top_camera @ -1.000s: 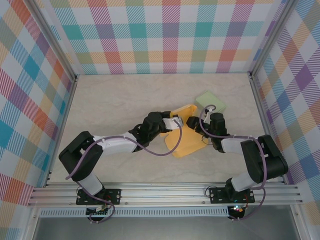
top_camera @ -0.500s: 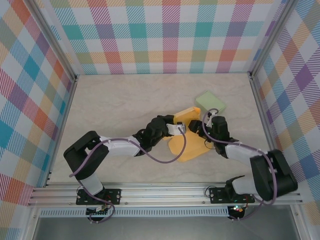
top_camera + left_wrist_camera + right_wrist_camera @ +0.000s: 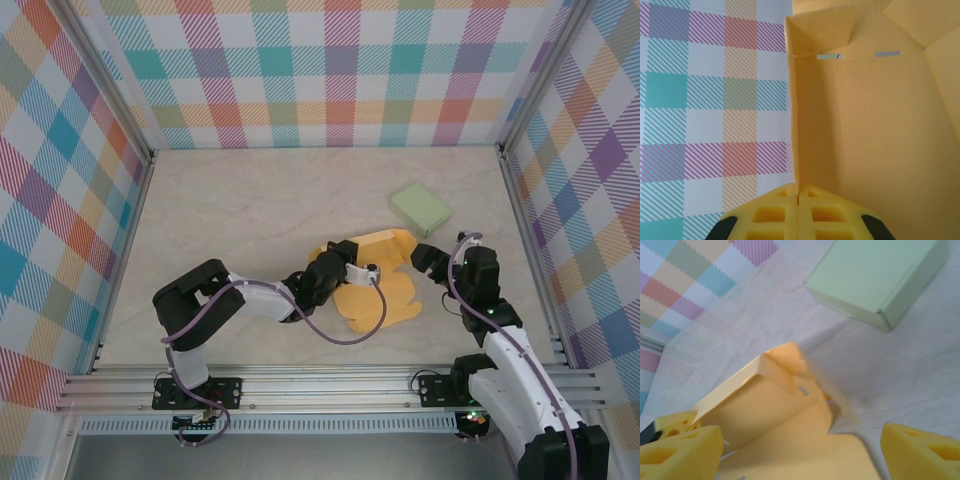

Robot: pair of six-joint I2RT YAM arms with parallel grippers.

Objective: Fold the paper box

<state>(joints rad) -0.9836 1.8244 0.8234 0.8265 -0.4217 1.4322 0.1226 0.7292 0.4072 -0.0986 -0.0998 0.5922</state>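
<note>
The pale marbled surface [image 3: 250,220] lies inside plaid walls [image 3: 340,70] of many colours. The yellow paper box [image 3: 395,300] sits right of centre on it, a half-formed sheet. One wall is raised along its far side and runs roughly from 9 to 3 o'clock, its right end tipped toward 2, while flat rounded flaps spread toward 5 and 6 o'clock. A closed pale green box [image 3: 421,208] rests apart from it at about 1 o'clock, turned diagonally. The left pincer [image 3: 798,210] is pressed together on the thin edge of an upright yellow panel. Its wrist view looks along the inside of that panel and picks out two small slots cut near the far fold, which the overhead view is too coarse to show. The right pincer [image 3: 800,452] stands spread wide at the sheet's 3 o'clock side, gripping nothing. Its wrist view shows a corner of the raised wall and one slot between its foam fingers [image 3: 682,445], with the green box beyond at 1 o'clock.
</note>
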